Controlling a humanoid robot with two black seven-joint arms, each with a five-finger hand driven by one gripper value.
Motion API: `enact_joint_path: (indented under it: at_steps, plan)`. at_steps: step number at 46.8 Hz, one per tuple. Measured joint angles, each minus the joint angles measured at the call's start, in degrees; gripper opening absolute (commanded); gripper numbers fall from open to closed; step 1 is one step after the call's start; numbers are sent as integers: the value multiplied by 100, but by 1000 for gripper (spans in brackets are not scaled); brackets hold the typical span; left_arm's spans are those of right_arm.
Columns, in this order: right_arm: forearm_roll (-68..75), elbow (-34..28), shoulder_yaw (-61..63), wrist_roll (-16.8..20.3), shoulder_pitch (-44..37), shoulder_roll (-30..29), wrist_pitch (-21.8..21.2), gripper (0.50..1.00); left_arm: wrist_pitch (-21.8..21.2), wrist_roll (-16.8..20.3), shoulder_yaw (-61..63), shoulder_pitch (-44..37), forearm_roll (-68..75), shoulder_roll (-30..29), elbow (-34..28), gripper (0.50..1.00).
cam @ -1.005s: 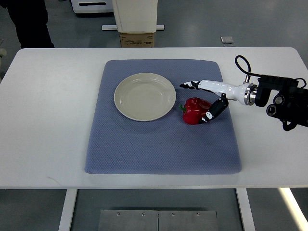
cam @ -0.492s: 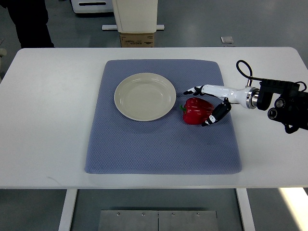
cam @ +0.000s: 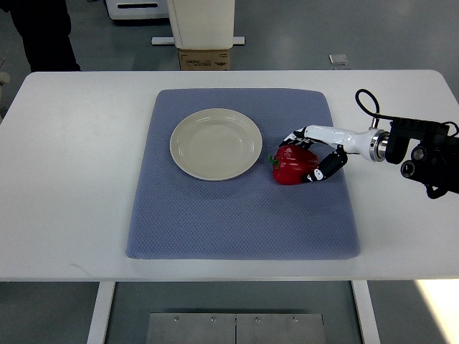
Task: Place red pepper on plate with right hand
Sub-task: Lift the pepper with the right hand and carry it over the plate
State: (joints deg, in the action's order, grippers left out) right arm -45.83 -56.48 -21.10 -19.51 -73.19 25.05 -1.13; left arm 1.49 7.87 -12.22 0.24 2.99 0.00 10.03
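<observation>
A red pepper point(cam: 289, 165) lies on the blue mat point(cam: 237, 215), just right of an empty cream plate point(cam: 215, 143). My right hand point(cam: 302, 158) reaches in from the right edge. Its fingers point(cam: 295, 136) curl over the pepper's far side and its thumb point(cam: 318, 172) presses the near right side. The pepper still rests on the mat. The left arm is out of view.
The mat lies on a white table point(cam: 72, 179). A person's dark legs point(cam: 44, 32) stand beyond the far left corner. A white stand with a cardboard box point(cam: 204, 57) sits behind the table's far edge.
The right hand's fingers went from stretched out beyond the pepper to curled down onto it, and the thumb closed in. The pepper has not moved.
</observation>
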Motion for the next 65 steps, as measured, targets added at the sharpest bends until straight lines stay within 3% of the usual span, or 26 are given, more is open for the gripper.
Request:
enact_joint_path:
  at_steps: [10, 38, 65]
  plan:
    - [3, 58, 0, -2, 23, -6, 0, 500, 0, 0, 0, 2, 0, 0, 0, 1000]
    - [176, 103, 66, 199, -648, -45, -10, 500, 0, 0, 0, 2, 0, 0, -1, 1000]
    - [797, 509, 14, 838, -1405, -1361, -27, 500, -1, -4, 0, 2, 0, 0, 0, 1000]
